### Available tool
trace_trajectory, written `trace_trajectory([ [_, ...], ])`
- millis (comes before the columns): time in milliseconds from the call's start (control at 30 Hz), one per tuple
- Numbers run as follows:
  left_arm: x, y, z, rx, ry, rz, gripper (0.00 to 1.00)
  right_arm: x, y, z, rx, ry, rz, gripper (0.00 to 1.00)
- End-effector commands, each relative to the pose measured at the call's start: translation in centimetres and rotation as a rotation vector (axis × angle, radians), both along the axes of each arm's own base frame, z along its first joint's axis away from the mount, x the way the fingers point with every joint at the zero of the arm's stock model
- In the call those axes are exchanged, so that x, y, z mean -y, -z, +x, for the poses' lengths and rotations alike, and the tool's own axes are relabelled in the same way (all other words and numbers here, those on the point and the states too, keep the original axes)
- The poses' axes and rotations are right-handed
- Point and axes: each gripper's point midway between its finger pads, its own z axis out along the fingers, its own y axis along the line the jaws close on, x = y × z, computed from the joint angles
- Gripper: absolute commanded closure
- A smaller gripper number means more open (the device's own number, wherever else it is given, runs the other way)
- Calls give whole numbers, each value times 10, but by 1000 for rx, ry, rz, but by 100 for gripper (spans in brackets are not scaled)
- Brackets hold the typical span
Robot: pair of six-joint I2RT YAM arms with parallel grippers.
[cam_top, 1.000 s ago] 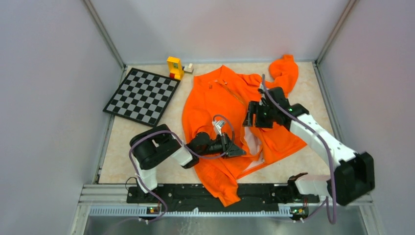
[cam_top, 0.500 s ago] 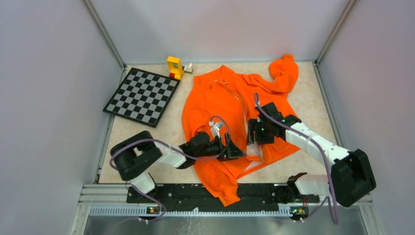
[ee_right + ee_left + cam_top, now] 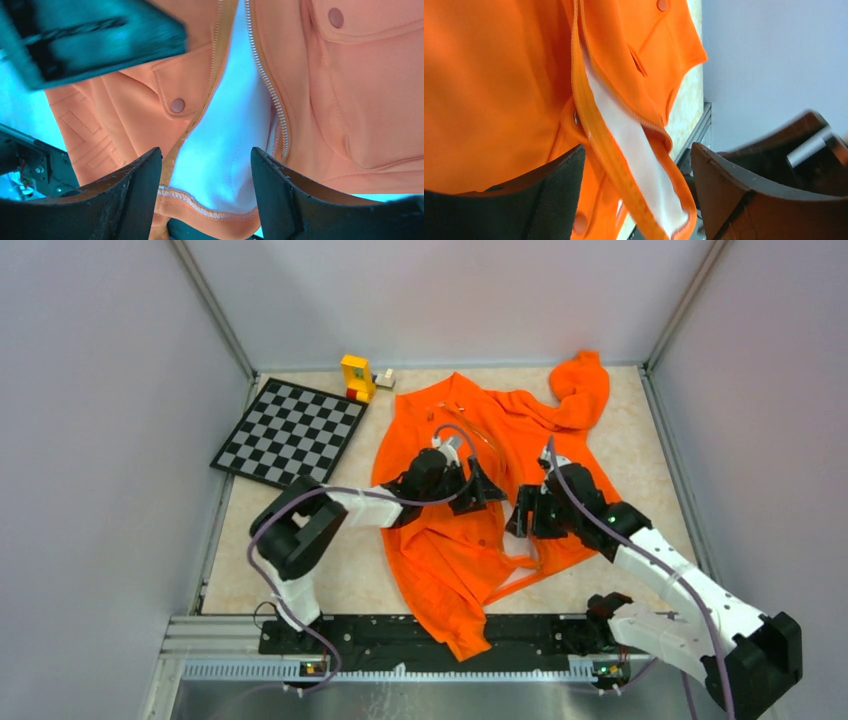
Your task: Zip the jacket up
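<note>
Jacket point(image 3: 440, 550) lies front-up mid-table on the tan tabletop point(image 3: 235, 495), with grey walls on three sides. Its hem points to 6 o'clock and one sleeve point(image 3: 585, 385) is bunched at 1 o'clock. A chessboard point(image 3: 290, 435) sits at 10 o'clock, with a yellow block point(image 3: 357, 377) and a small white block point(image 3: 385, 379) at 11. The left gripper point(image 3: 639, 170) hovers over the chest, jaws apart, one side of the zipper point(image 3: 596, 150) between them, nothing clamped. The right gripper point(image 3: 205, 170), at its 4 o'clock, is spread wide above the white lining point(image 3: 230, 125) showing in the unzipped front.
</note>
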Motion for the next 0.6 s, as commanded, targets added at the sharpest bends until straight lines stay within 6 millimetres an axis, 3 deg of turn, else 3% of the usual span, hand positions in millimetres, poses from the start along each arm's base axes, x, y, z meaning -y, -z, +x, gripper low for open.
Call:
trace_trajectory([
  [0,25,15,14,-11,77,59,23,-13,-13,-5,73,-29,-27,35],
  [233,36,36,51,74,40,167,25,-25,-21,-18,210,-66,-107,33],
  [433,37,45,69,82,10,199,36,-23,-12,-21,245,-72,-338,33],
  [500,33,46,70,77,0,195,34,-29,-13,-26,267,-97,-392,33],
  [567,27,45,72,90,-28,202,27,-32,-10,-27,276,-113,-436,32],
])
